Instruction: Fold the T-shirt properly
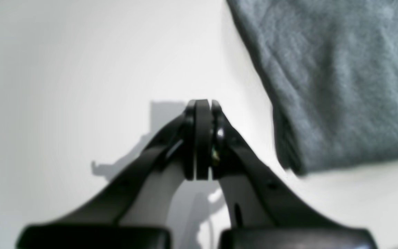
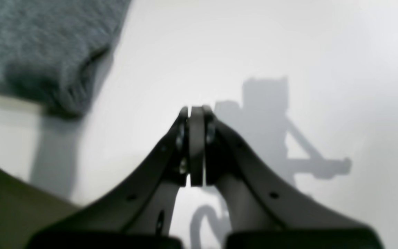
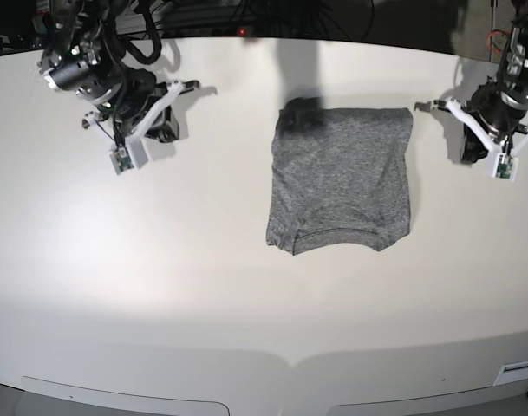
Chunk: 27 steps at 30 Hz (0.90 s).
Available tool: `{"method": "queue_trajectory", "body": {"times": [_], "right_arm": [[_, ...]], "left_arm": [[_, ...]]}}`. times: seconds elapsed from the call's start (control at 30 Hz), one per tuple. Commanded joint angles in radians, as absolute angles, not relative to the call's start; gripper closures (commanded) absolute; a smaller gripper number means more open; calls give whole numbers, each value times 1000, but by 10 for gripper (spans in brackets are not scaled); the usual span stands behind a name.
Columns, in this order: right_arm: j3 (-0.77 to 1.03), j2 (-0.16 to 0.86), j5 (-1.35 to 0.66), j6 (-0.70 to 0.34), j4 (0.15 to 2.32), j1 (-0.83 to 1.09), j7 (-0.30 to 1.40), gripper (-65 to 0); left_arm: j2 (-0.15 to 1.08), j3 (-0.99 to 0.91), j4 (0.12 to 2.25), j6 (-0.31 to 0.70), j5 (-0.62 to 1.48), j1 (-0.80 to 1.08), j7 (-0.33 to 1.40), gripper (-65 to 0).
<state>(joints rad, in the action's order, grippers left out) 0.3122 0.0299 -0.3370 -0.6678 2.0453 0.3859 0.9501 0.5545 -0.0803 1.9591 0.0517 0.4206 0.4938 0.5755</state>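
Observation:
The grey T-shirt [image 3: 342, 178] lies folded into a compact rectangle at the middle of the white table [image 3: 203, 286], with its collar edge toward the front. In the left wrist view my left gripper [image 1: 202, 103] is shut with nothing in it, and the T-shirt [image 1: 340, 86] lies apart from it at the upper right. My right gripper [image 2: 196, 109] is also shut and empty over bare table. A folded corner of the T-shirt [image 2: 43, 52] shows at the upper left of that view. Neither gripper touches the cloth.
The left arm [image 3: 493, 121] hangs over the table's far left. The right arm [image 3: 125, 95] is over its far right. Cables and dark equipment sit behind the table's back edge [image 3: 246, 26]. The table's front edge [image 3: 272, 360] runs along the bottom.

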Motion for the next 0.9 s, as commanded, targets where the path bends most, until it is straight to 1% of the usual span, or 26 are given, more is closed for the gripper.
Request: {"method": "queue_trajectory", "body": {"times": [0.0, 0.17, 0.3, 0.4, 0.73, 0.8, 0.87], "right_arm": [[334, 33, -352, -682, 2074, 402, 950, 0], [441, 33, -355, -682, 2109, 508, 994, 0], [519, 33, -436, -685, 2125, 606, 1019, 0], [560, 32, -482, -698, 2125, 675, 1040, 0], [587, 30, -476, -698, 2109, 884, 1044, 0], [587, 28, -476, -698, 2081, 906, 1044, 0], [587, 23, -476, -698, 2032, 915, 1040, 0]], "left_arm": [[565, -112, 1985, 44, 419, 519, 549, 0], [560, -206, 1995, 45, 432, 667, 548, 0], [560, -253, 1995, 58, 431, 776, 548, 0], [560, -255, 1995, 75, 431, 844, 548, 0], [553, -255, 1976, 86, 424, 1020, 502, 0], [531, -255, 1940, 112, 415, 1035, 469, 0], [502, -255, 1877, 173, 415, 1033, 445, 0]]}}
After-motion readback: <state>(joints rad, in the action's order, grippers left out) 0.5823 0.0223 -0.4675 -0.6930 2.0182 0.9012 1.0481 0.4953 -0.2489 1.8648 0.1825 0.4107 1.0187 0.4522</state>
